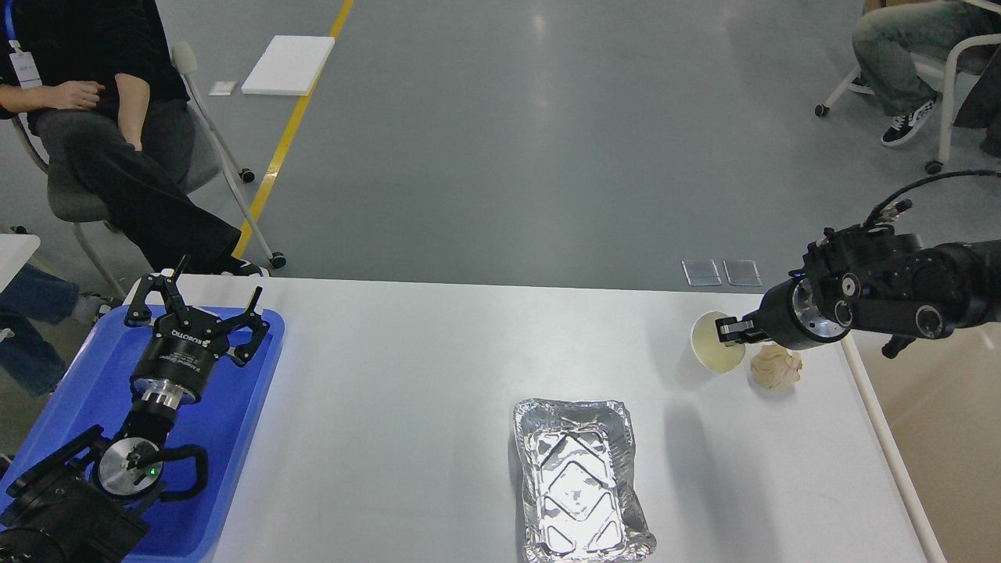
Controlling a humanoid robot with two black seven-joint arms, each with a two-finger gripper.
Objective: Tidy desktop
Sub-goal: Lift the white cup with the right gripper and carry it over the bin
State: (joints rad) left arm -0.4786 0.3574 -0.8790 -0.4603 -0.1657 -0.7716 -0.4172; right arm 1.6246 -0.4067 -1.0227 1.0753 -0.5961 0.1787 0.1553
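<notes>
The white desktop (407, 391) fills the lower view. My right gripper (733, 328) reaches in from the right and is shut on the rim of a white paper cup (713, 344), which is tipped so its mouth faces me, near the desktop's far right edge. A crumpled ball of brown paper (776, 367) lies on the desktop just right of the cup, under my right wrist. An empty foil container (579, 485) sits at the front middle. My left gripper (200, 303) is open and empty above the blue tray (235, 438) at the left.
A beige bin (946, 438) stands beside the desktop's right edge. A seated person (102, 133) is behind the far left corner and another (907, 47) at the far right. The grey floor lies beyond the far edge.
</notes>
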